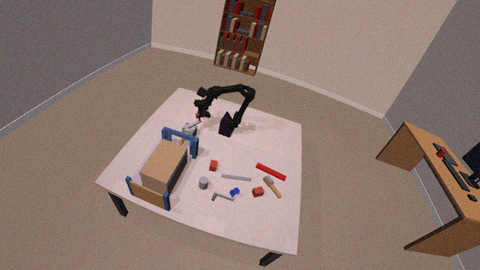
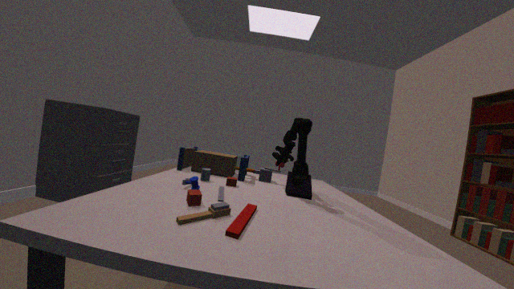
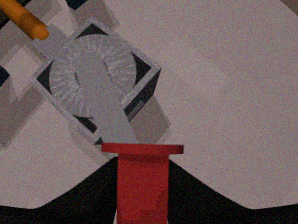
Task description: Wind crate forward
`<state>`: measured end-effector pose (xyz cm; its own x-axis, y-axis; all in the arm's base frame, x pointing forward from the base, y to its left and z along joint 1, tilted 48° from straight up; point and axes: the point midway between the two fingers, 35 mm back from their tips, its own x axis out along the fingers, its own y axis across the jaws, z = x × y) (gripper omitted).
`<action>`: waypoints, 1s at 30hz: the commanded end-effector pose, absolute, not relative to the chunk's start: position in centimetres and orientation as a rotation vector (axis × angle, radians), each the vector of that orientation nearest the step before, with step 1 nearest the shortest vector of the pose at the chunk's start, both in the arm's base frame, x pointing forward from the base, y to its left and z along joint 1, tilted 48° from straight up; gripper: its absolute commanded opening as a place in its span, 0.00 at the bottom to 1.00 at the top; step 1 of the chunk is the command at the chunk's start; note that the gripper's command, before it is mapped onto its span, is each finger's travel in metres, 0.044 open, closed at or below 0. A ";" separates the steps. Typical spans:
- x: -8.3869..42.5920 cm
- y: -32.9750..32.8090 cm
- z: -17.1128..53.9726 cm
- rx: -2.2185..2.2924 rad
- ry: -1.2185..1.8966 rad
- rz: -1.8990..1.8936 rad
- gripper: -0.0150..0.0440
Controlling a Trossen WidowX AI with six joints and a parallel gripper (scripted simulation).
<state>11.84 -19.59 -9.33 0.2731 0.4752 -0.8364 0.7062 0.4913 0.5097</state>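
Observation:
My gripper (image 1: 198, 115) (image 2: 280, 164) (image 3: 140, 164) is shut on the red knob of the winch handle. The handle's grey crank arm (image 1: 194, 124) (image 3: 112, 117) reaches from the knob over the round top of the grey winch (image 1: 189, 130) (image 2: 265, 175) (image 3: 125, 65); the square key and the hole are hidden beneath it. An orange strap (image 1: 181, 142) (image 2: 246, 169) (image 3: 25, 20) runs from the winch toward the tan crate (image 1: 165, 157) (image 2: 214, 164). The crate looks flat inside the cubby, with a gap visible between it and the blue frame (image 1: 180, 134) (image 2: 242, 167).
A wooden board (image 1: 147, 194) on blue posts stands at the cubby's far end. Beside the cubby lie two red blocks (image 1: 213, 165) (image 1: 258, 191), a grey cylinder (image 1: 203, 183), a grey bar (image 1: 235, 177), a blue-ended grey tool (image 1: 223, 195), a red bar (image 1: 271, 171) and a brush-like tool (image 1: 274, 188).

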 end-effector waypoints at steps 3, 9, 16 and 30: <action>11.5 -20.3 -10.4 1.116 1.382 -0.215 0.25; 11.4 -20.8 -10.9 1.116 1.382 -0.215 0.25; 11.4 -21.4 -11.6 1.115 1.382 -0.216 0.25; 11.5 -22.6 -12.8 1.114 1.382 -0.216 0.25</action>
<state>11.41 -22.05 -11.91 0.2624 0.4755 -0.8397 0.7096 0.4946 0.5018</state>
